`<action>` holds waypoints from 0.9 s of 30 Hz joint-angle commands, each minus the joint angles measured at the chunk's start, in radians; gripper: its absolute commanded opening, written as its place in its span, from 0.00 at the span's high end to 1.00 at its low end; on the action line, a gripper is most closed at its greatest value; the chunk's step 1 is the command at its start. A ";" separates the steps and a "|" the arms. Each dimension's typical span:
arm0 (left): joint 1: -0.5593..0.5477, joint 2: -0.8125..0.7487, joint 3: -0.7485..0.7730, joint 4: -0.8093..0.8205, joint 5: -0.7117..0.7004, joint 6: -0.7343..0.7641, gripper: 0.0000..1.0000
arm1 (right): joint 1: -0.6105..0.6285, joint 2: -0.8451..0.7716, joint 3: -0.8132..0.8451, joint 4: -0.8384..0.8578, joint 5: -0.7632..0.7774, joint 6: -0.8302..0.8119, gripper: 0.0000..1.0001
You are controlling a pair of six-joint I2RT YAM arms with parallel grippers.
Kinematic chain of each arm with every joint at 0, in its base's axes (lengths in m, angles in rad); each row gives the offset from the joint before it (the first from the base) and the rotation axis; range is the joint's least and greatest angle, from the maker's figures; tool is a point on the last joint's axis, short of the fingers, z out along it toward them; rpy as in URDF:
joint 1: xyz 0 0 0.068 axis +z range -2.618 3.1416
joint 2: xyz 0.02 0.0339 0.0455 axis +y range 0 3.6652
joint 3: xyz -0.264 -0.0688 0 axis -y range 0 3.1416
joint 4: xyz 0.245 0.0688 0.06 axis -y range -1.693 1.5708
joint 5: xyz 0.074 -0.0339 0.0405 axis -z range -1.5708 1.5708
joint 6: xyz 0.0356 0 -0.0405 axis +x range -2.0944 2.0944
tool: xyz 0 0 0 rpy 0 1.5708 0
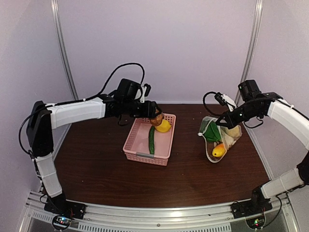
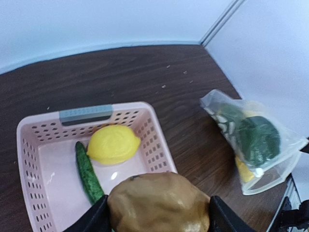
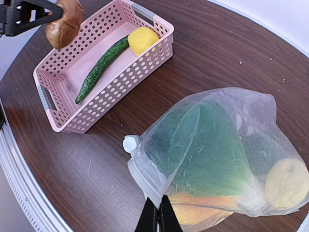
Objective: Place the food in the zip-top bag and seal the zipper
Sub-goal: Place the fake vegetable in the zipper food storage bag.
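Note:
My left gripper [image 2: 158, 218] is shut on a brown round food [image 2: 159, 200] and holds it in the air over the far right corner of the pink basket [image 1: 145, 156]. A yellow lemon [image 2: 112, 144] and a long green cucumber [image 2: 88, 171] lie in the basket. My right gripper [image 3: 158, 217] is shut on the mouth edge of the zip-top bag [image 3: 217, 154], beside the zipper [image 3: 144, 175] and its white slider [image 3: 130, 143], and holds the bag up. Inside the bag are a green leafy vegetable [image 3: 212, 145], a yellow-orange mango [image 3: 193, 212] and a round pale-yellow food.
The basket stands mid-table on the dark wood tabletop [image 1: 96, 164], with the bag [image 1: 218, 137] to its right near the right wall. White walls close the back and sides. The table's rounded near edge [image 3: 19, 183] shows in the right wrist view.

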 commanded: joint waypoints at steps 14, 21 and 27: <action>-0.324 0.158 0.003 0.749 0.149 0.007 0.69 | -0.005 0.040 0.241 -0.147 -0.117 0.077 1.00; -0.328 0.301 0.109 0.665 0.036 -0.067 0.73 | -0.005 0.026 0.226 -0.142 -0.178 0.088 1.00; -0.344 0.428 0.303 0.462 -0.073 -0.014 0.44 | -0.005 0.035 0.220 -0.138 -0.244 0.093 1.00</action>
